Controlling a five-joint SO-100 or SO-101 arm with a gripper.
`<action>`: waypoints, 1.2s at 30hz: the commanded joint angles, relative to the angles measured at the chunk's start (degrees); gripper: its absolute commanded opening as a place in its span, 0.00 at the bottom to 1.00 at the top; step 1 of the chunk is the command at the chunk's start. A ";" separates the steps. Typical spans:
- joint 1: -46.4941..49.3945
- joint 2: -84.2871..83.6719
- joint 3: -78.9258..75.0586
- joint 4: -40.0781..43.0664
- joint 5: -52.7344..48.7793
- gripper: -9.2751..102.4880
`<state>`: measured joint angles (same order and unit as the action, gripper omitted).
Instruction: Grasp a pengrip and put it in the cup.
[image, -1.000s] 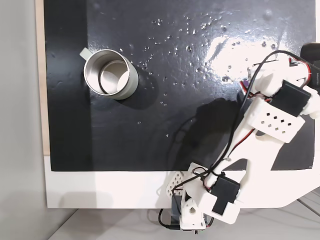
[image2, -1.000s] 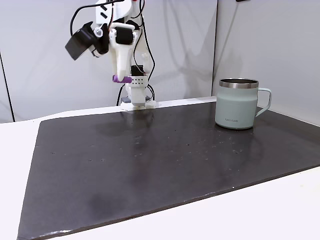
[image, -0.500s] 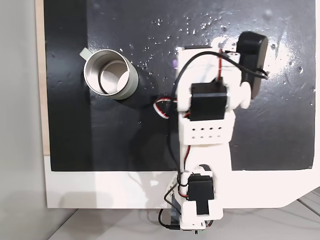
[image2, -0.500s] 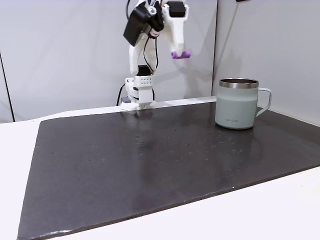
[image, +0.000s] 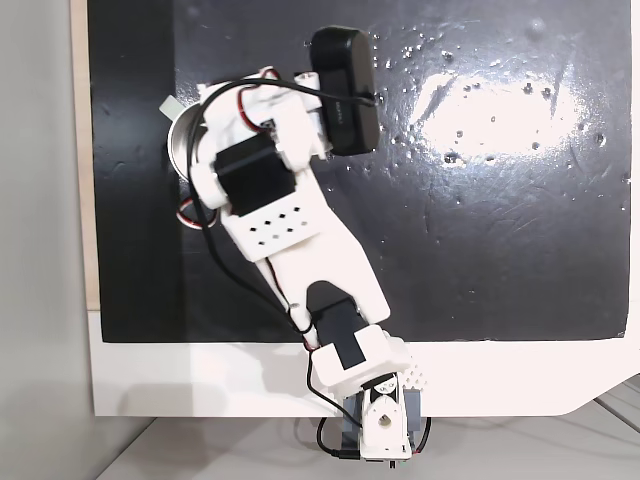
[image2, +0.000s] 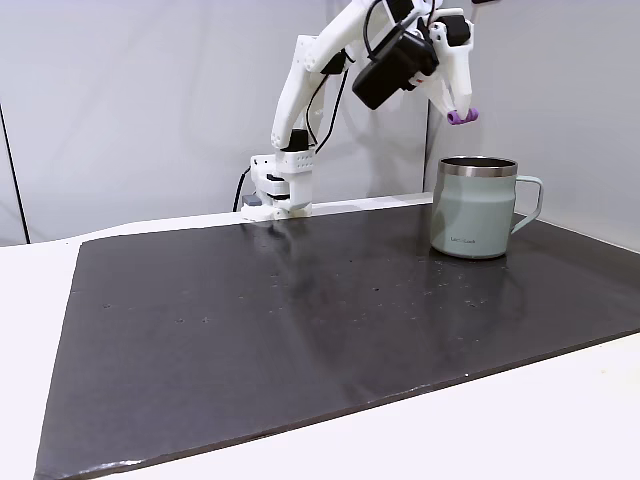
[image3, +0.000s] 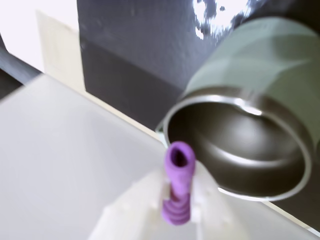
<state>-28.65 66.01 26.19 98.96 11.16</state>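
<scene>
The grasp was done: the white claw (image2: 458, 108) pinched the small ribbed purple rubber pengrip (image2: 462, 116) above the pale brushed-metal cup (image2: 476, 207), release remaining.

The arm has swung across the counter (image2: 300, 330) toward the cup (image2: 470, 215); the pincer (image2: 458, 112), carrying the pengrip (image2: 462, 116), now hangs just above the cup's rim.
</scene>
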 joint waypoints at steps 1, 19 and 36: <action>-2.64 -1.58 -5.98 -0.62 0.09 0.12; -5.01 -2.81 -7.56 1.05 -1.49 0.31; -5.54 -2.46 -6.68 1.49 -1.49 0.31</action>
<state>-34.19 61.08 21.71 100.02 10.11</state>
